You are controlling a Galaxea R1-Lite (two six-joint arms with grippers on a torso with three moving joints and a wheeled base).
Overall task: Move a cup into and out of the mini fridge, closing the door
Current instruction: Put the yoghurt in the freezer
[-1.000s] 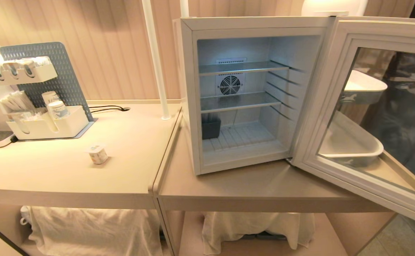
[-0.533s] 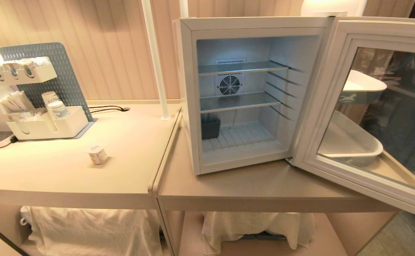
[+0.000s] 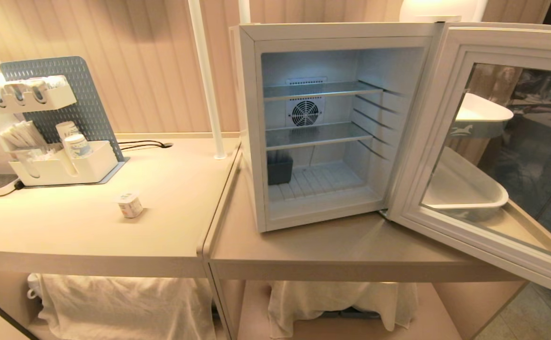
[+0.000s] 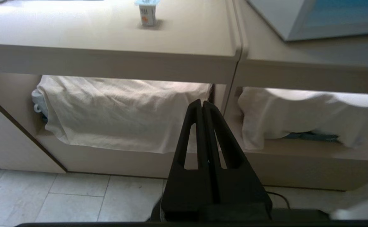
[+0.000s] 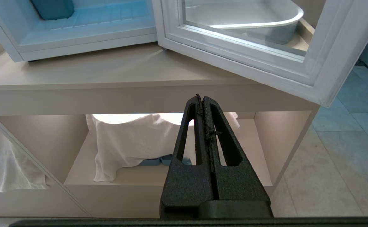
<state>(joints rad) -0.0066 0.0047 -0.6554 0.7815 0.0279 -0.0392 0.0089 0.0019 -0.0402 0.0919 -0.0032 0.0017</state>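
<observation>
- Since the earlier head frames, nothing on the counters has shifted: the cup (image 3: 129,204) sits at the same spot and the door (image 3: 493,151) hangs open as before; only the reflections in its glass differ.
- We see the cup standing upright on the left counter (image 3: 91,236), left of centre in the head frame, well apart from the fridge (image 3: 249,132), whose shelves look empty apart from a dark tub at the lower left of its interior.
- We judge the cup light and thin-walled, its foil lid easy to dent; a firm squeeze could crush it or tip it.
- We would take it by the sides, below the lid's rim, with the fingers level and a gentle close.
- The left gripper (image 4: 202,104), fingers pressed together and holding nothing, sits low in front of the counter edge, the cup at the top of its frame.
- The right gripper (image 5: 202,98), likewise closed and empty, sits below the fridge counter.
</observation>
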